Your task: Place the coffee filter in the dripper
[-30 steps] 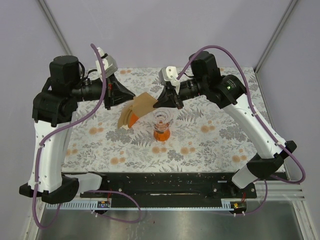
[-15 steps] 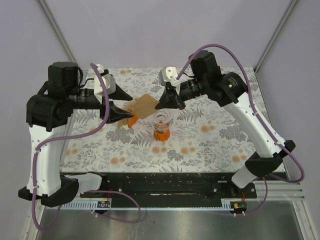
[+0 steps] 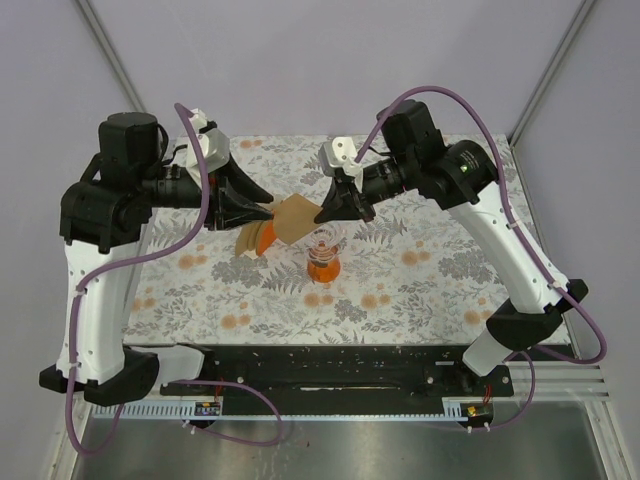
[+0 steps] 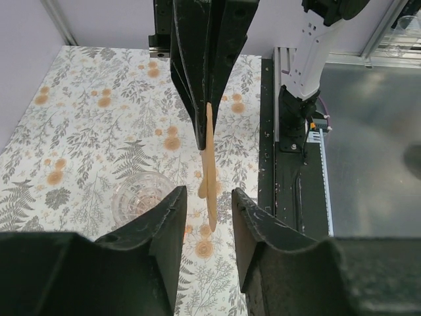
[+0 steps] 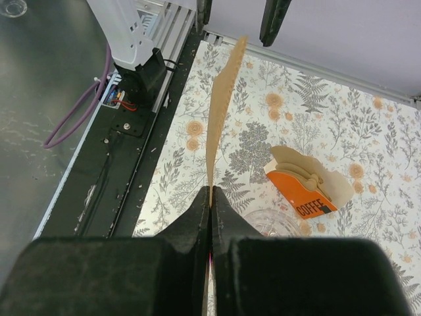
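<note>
At centre of the top view, the right gripper clamps tight on the coffee filter — the left gripper stands open astride its free edge — just upper-left of the dripper.

walls: plain pale lilac panels, far side, left and right
frame: grey metal posts, far-left and far-right
table: floral cloth, grey leaves and orange blooms on white
near edge: black plate, white slotted strip just nearer
nearest: dull grey metal sheet
light: even, soft shadows
</note>
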